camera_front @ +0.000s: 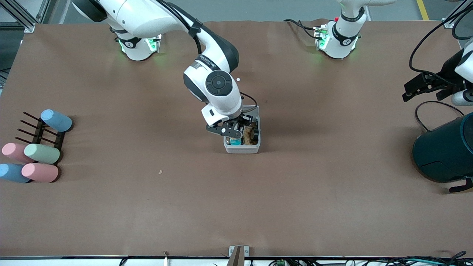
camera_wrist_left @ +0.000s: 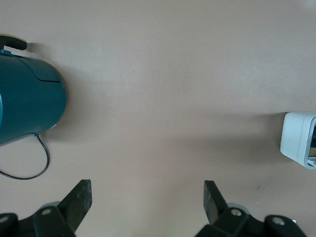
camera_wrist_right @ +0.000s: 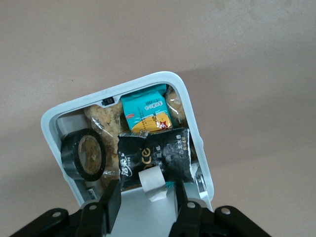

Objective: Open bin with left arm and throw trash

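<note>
An open white box sits mid-table; it also shows in the left wrist view (camera_wrist_left: 297, 140). In the right wrist view the box (camera_wrist_right: 49, 123) holds the black tape-like roll (camera_wrist_right: 83, 154), the crumpled black wrapper with white print (camera_wrist_right: 155, 155), a teal and yellow packet (camera_wrist_right: 147, 109) and the short white oblong piece (camera_wrist_right: 152, 181). My right gripper (camera_front: 236, 130) (camera_wrist_right: 145, 205) hangs over the box, open, its fingers either side of the white piece without touching it. My left gripper (camera_front: 408, 94) (camera_wrist_left: 147, 203) is open and empty, up over the left arm's end of the table.
The bin, a large dark teal cylinder (camera_front: 445, 151) (camera_wrist_left: 24, 98) with a black cable (camera_wrist_left: 34, 170), stands at the left arm's end. Several pastel cylinders and a black rack (camera_front: 37, 151) lie at the right arm's end. A brown crumb (camera_front: 160, 171) and a white dot (camera_front: 238, 79) lie on the table.
</note>
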